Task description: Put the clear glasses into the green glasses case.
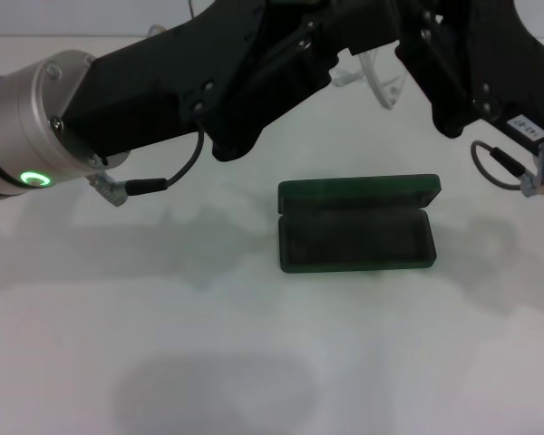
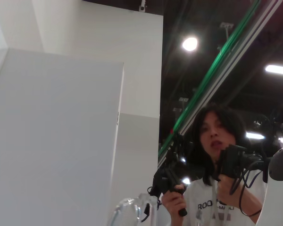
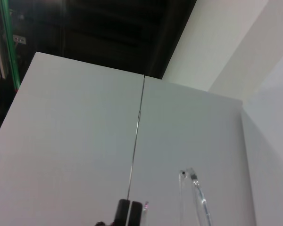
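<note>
The green glasses case (image 1: 355, 237) lies open on the white table, lid tipped back and dark lining showing. Both arms are raised behind it with the clear glasses (image 1: 383, 82) between them. My left gripper (image 1: 319, 56) comes in from the left, its tip hidden behind the arm, and a clear lens (image 2: 131, 212) shows in the left wrist view. My right gripper (image 1: 415, 56) reaches in from the right. In the right wrist view its dark fingertips (image 3: 124, 213) are pressed together, with a transparent glasses arm (image 3: 196, 200) rising beside them.
The far table edge and a white wall (image 1: 91, 23) stand just behind the arms. A loose cable (image 1: 168, 181) hangs from the left arm and another (image 1: 499, 168) from the right. A person (image 2: 217, 155) stands off to the side.
</note>
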Motion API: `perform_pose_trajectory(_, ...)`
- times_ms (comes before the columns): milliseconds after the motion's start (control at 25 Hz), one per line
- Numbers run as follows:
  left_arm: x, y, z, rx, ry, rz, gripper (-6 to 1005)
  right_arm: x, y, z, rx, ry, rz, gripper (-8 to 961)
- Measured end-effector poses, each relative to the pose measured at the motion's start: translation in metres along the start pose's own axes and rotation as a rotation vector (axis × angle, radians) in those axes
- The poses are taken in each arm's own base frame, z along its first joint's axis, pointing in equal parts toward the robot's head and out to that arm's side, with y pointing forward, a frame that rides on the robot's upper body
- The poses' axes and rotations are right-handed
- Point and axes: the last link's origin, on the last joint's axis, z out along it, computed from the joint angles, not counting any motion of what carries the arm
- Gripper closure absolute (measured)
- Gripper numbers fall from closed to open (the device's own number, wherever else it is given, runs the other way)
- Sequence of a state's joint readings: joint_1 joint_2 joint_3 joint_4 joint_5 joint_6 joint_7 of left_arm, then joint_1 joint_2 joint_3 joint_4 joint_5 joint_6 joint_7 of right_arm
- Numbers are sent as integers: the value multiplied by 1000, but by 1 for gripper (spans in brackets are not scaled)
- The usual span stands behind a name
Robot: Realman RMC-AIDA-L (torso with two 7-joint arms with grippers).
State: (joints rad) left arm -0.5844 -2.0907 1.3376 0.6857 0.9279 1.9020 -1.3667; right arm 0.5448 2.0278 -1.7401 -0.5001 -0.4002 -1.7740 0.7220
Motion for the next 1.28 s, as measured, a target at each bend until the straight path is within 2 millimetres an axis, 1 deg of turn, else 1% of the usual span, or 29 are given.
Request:
perform_pose_trajectory(840,0,0,-1,7,1,5,955,10,13,4,-58,32,49,880)
perform_pose_trajectory(1280,-1,1,-3,13,2,6,955,7,12,0,-31,19,36,880)
